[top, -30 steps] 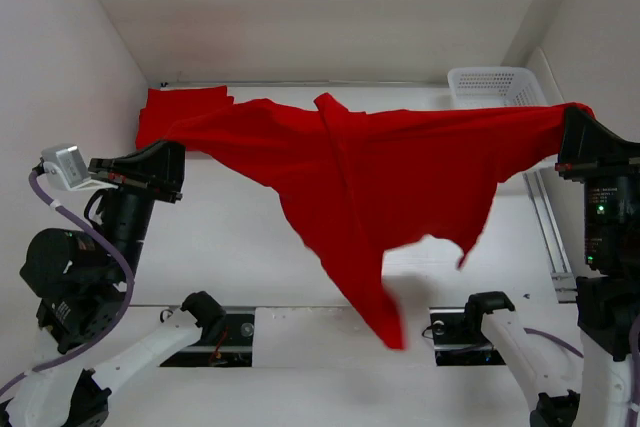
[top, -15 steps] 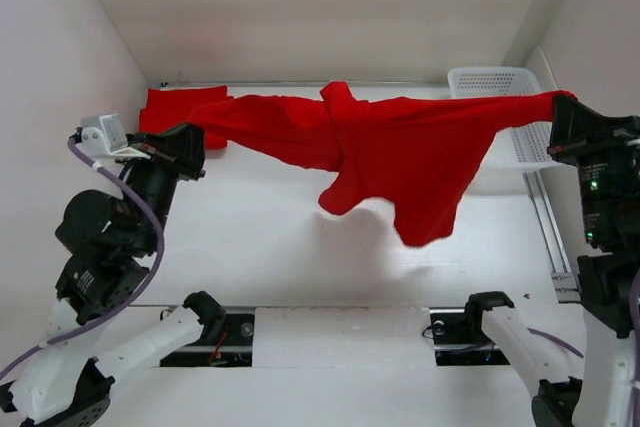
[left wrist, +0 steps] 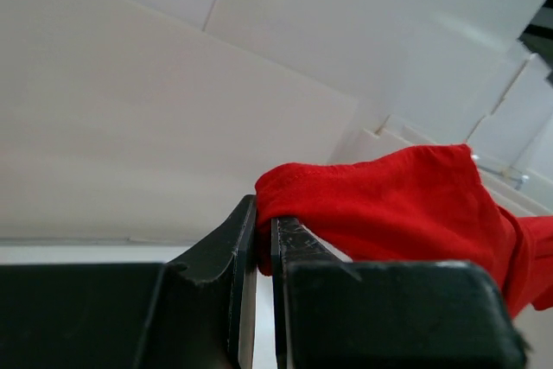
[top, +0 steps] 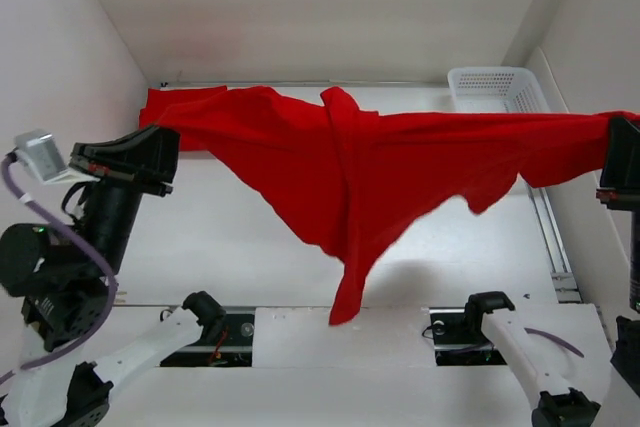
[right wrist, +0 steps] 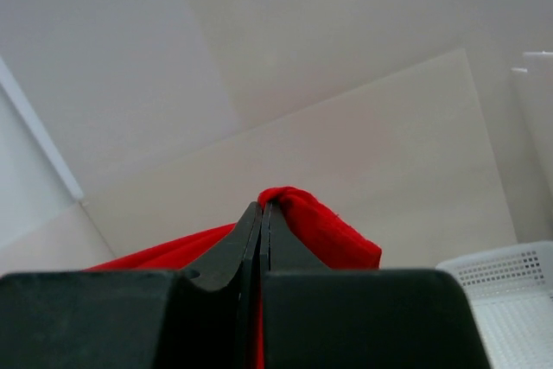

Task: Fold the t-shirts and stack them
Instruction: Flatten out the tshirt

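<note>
Across the middle of your workspace, the white table [top: 230, 237] is the biggest thing you see, running from the arm bases back to the far wall. Above it hangs the red t-shirt [top: 400, 167], pulled out into a wide band from the left side to the right edge of the overhead view. It is lifted off the surface, its upper edge is fairly taut, and a loose, crumpled tail droops from the middle down towards the near edge of the table. Next in size is the white basket [top: 495, 87], which sits at the far right corner, partly hidden behind the right end of the stretched cloth. At the far left corner you can see a flat patch of red cloth [top: 180, 102] lying on the table just behind the held shirt's left end. From overhead you cannot tell exactly where one red ends and the other begins. Your left gripper [left wrist: 263, 213] is closed to a thin slit, and a bunched edge of the t-shirt is pinched between its two dark fingers [left wrist: 226, 252], the cloth spilling off to the right. Your right gripper [right wrist: 262, 209] is pressed fully together, and a small fold of the same t-shirt is clamped at the fingertips and pokes up just above them.
</note>
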